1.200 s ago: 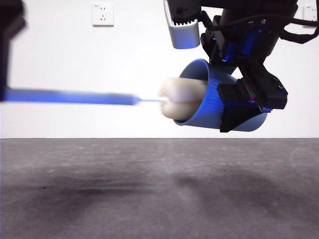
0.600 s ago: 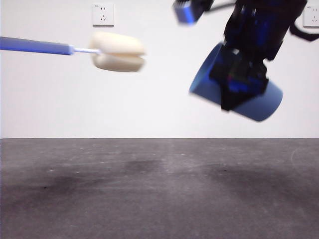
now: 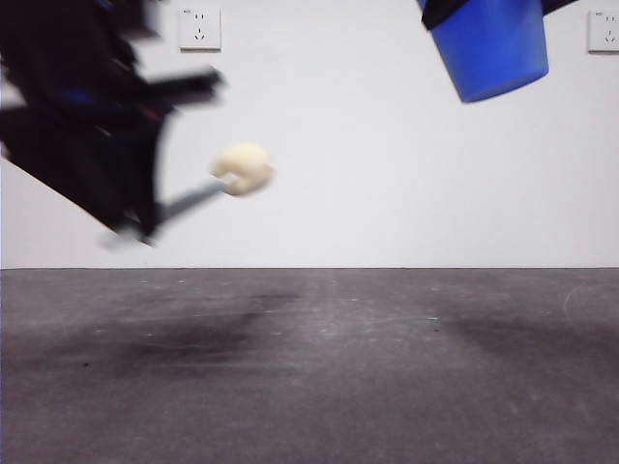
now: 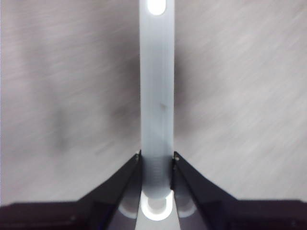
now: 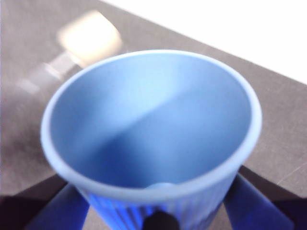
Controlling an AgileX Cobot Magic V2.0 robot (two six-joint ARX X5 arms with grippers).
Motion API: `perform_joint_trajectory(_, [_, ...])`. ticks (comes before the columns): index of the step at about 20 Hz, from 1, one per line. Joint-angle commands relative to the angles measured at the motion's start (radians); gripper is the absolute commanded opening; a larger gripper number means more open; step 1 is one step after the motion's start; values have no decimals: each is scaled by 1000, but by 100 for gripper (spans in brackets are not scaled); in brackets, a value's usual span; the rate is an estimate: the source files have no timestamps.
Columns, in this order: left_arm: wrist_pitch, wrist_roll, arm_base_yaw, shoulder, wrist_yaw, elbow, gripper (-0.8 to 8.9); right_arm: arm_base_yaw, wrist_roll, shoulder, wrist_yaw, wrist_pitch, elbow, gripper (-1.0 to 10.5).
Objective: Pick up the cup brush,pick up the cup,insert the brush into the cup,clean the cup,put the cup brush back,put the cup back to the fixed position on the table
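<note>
Across the lower half of the front view lies the table point(image 3: 319, 387), dark grey and matte, with faint pale specks and soft shadows under both arms. Above it, at the left of the frame, the left gripper point(image 3: 135, 227) shows as a large dark blur, and the cup brush point(image 3: 242, 169) sticks out from it toward the centre, its cream-yellow sponge head hanging in the air well above the table. Up in the top right corner the cup point(image 3: 491, 48) is held high, partly cut off by the frame's upper edge, its narrower base pointing down; it is well apart from the sponge. Behind all this stands a white wall with a socket point(image 3: 199, 27) at upper left and another point(image 3: 604, 31) at the right edge.

From the left wrist, the left gripper point(image 4: 157, 165) has its two black jaws closed tight on the pale handle of the cup brush point(image 4: 157, 96), which runs straight up the middle of the frame.

From the right wrist, the right gripper's jaws press against the cup point(image 5: 153, 134) on either side, its open mouth facing the camera and filling the frame. The blurred sponge of the cup brush point(image 5: 90, 38) shows at upper left, beyond the rim.
</note>
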Motion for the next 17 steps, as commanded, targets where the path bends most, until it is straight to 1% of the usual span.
perform_joint_trajectory(1, [84, -56, 3, 111, 33, -7, -9, 0, 19, -30, -2, -2, 6, -17])
perform_joint_trajectory(4, [115, -72, 3, 235, 35, -7, -9, 0, 19, -61, -2, -20, 6, -17])
perform_joint_trajectory(7, [164, -99, 3, 303, 61, -7, -9, 0, 27, -74, -3, -27, 6, -17])
perform_joint_trajectory(11, [214, -146, 4, 339, 61, -7, -9, 0, 60, -74, -19, -56, 6, -17])
perform_joint_trajectory(15, [210, -146, 8, 358, 61, -7, -7, 0, 91, -74, -19, -60, 6, -17])
perform_joint_trajectory(16, [217, -147, 8, 358, 61, -7, 6, 0, 93, -74, -19, -60, 6, -17])
perform_joint_trajectory(17, [219, -148, 8, 358, 65, -7, 38, 0, 95, -74, -19, -61, 6, -17])
